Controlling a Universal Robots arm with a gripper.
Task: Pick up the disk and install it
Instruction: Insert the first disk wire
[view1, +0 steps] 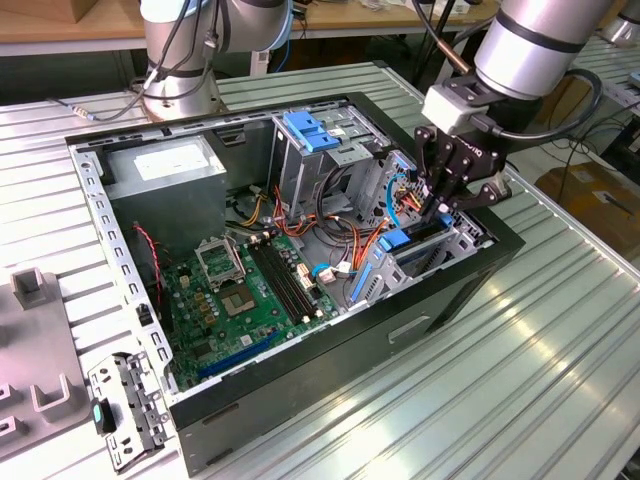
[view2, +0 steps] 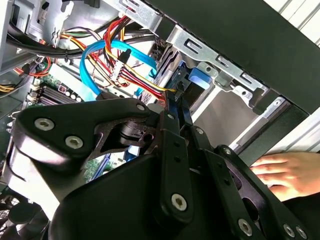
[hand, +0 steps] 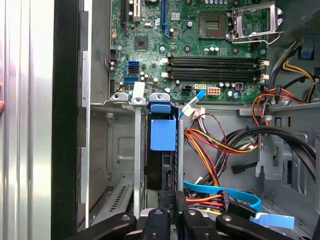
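One disk (hand: 162, 150) stands on edge in the drive bay (hand: 135, 150) at the first wrist view's lower centre, blue rail upward, so it slides along the slot. Closed on its near edge, the tool (view1: 441, 205) steadies it inside the open computer case (view1: 100, 200) on the counter (view1: 560, 360).

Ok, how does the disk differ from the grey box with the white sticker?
The disk stands on edge in the bay below the gripper; the grey box sits flat in the opposite corner. The disk carries blue plastic; the grey box shows none and is larger. Both sit inside the case.
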